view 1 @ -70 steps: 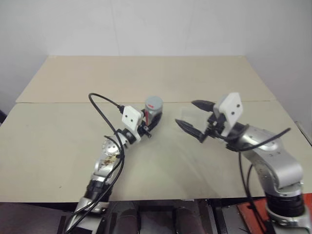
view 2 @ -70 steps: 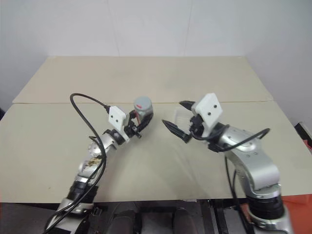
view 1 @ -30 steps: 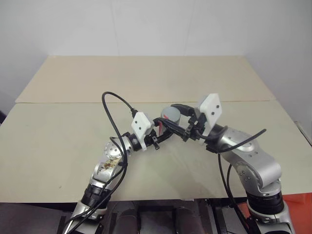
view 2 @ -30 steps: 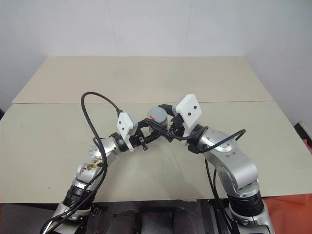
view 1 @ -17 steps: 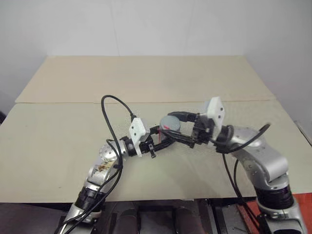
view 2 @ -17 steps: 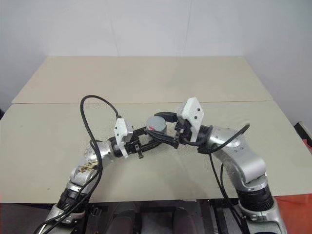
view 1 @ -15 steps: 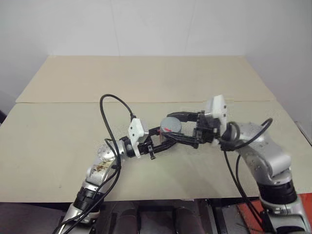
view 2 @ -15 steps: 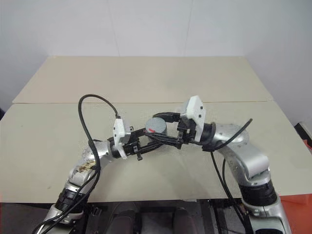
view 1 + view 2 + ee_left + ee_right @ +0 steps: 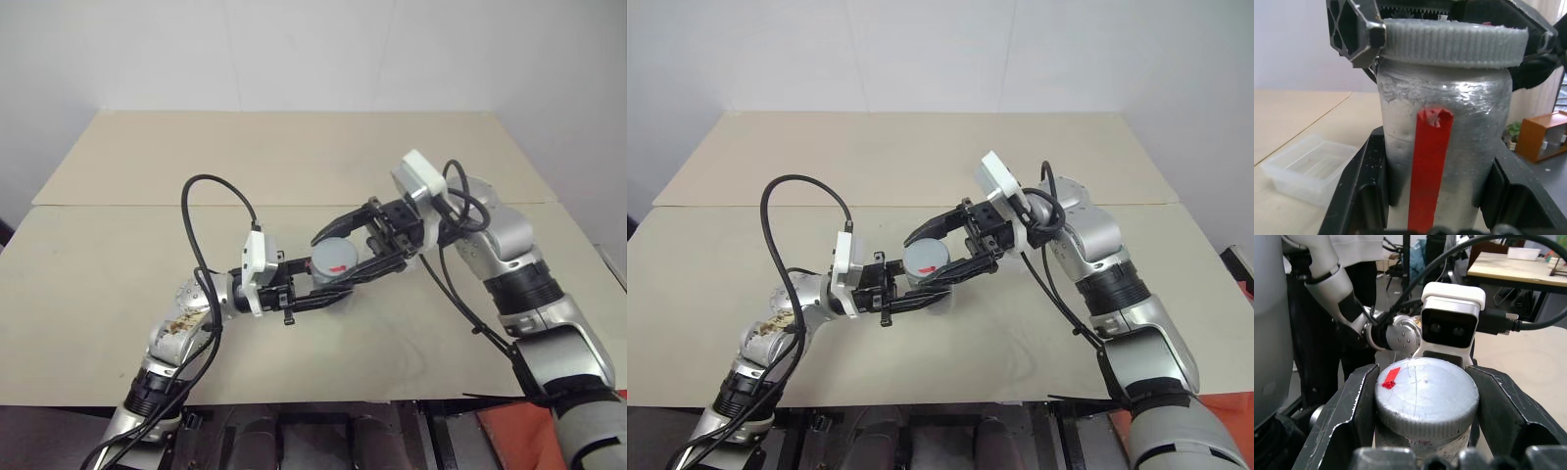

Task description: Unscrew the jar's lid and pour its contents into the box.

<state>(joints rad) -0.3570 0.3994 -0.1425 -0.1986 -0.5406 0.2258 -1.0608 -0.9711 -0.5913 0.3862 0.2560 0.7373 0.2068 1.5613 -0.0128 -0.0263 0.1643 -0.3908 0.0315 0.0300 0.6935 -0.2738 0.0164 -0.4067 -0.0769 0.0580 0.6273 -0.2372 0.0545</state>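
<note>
Silvery jar [image 9: 1444, 161] squeezed tight in left gripper [image 9: 318, 291], up off the table [image 9: 294, 157]. Grey lid [image 9: 1426, 396] pinched by right gripper [image 9: 343, 247] from above. Clear box [image 9: 1310, 169] lying nearby.

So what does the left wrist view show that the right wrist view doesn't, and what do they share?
Left wrist view alone: the red vertical stripe down the small silvery metallic jar's side, and the shallow clear plastic box lying on the beige table beyond it.

Right wrist view alone: the round grey lid's flat top with its small red mark, and the white camera block on the other wrist.

Both: the ribbed lid still on the jar, clamped at its rim by the right gripper, while the left gripper holds the jar's body.
</note>
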